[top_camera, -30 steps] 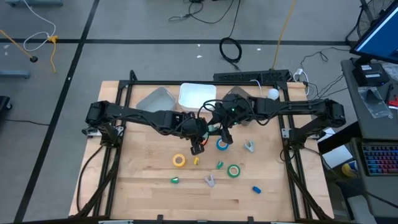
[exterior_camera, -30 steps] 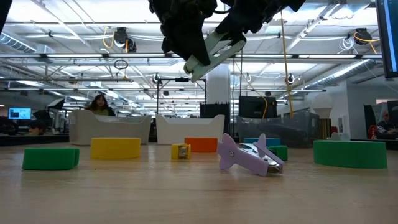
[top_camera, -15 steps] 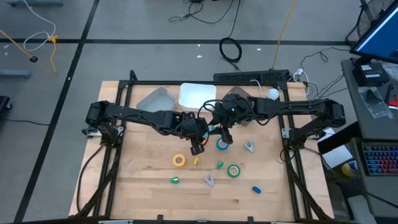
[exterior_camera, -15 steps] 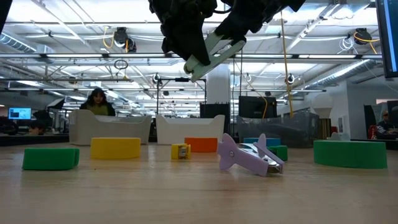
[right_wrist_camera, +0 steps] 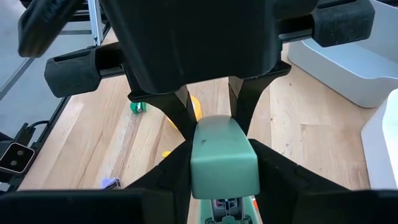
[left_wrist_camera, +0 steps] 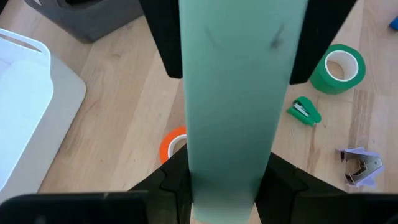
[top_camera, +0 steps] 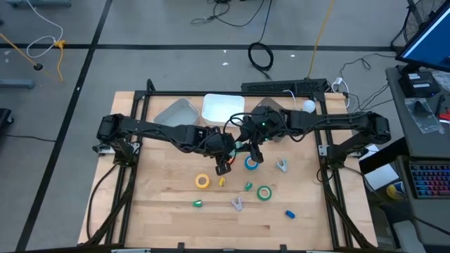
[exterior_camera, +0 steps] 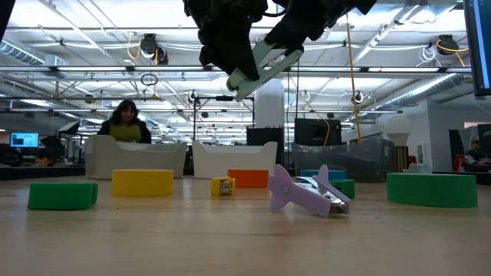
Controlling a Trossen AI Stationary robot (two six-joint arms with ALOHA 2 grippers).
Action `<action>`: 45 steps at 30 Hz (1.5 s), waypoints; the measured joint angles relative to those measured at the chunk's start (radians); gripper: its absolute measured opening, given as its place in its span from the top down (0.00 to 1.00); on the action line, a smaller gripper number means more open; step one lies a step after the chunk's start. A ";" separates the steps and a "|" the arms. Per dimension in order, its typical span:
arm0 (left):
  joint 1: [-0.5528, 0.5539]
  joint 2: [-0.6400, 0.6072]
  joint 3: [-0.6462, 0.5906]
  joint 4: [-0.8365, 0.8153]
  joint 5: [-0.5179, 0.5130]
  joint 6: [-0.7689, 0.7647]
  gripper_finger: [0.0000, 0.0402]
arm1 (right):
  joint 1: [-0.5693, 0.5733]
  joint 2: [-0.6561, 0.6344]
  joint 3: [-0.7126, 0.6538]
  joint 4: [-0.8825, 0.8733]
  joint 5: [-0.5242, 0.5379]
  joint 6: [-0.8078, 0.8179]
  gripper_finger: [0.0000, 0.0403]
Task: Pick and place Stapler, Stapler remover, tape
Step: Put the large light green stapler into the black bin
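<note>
A pale green stapler (exterior_camera: pixel 262 64) hangs tilted high above the table, between my two grippers at the table's middle (top_camera: pixel 242 145). My left gripper (left_wrist_camera: pixel 227 180) and my right gripper (right_wrist_camera: pixel 224 174) are both shut on it, meeting from opposite sides. On the table lie the yellow tape (top_camera: pixel 202 180), blue tape (top_camera: pixel 251 163), green tape (top_camera: pixel 264 192) and orange tape (left_wrist_camera: pixel 171 144). One purple and one light blue stapler remover (top_camera: pixel 281 165) (top_camera: pixel 237 203) rest on the wood nearby. My left gripper pinches the stapler's two long sides (left_wrist_camera: pixel 202 177) between its two fingers, coming slanting down from the table's left. The stapler runs on forward past the fingers, lifted clear of the table. My right gripper pinches the two sides of the stapler's rounded end (right_wrist_camera: pixel 205 171) between its two fingers (right_wrist_camera: pixel 174 171), coming slanting down from the table's right. That end faces the wrist camera, and the stapler is clear of the table.
Small coloured staplers lie about: green (top_camera: pixel 197 204), green (top_camera: pixel 249 186), yellow (top_camera: pixel 222 181), blue (top_camera: pixel 289 213). A grey tray (top_camera: pixel 176 112), a white tray (top_camera: pixel 223 107) and a dark tray (top_camera: pixel 271 109) stand along the far edge. A person (exterior_camera: pixel 126 123) sits in the room beyond.
</note>
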 joint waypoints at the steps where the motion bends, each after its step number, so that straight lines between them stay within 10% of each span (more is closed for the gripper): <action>1: 0.000 0.000 0.000 0.000 0.000 0.000 0.69 | 0.000 0.000 0.000 0.000 0.000 0.000 0.69; 18: 0.000 0.002 0.000 0.009 -0.001 0.003 0.65 | 0.000 0.000 0.001 -0.018 0.001 0.004 0.70; 45: 0.001 0.002 0.000 -0.207 -0.047 -0.107 0.23 | -0.008 -0.008 0.000 -0.092 0.140 0.000 0.70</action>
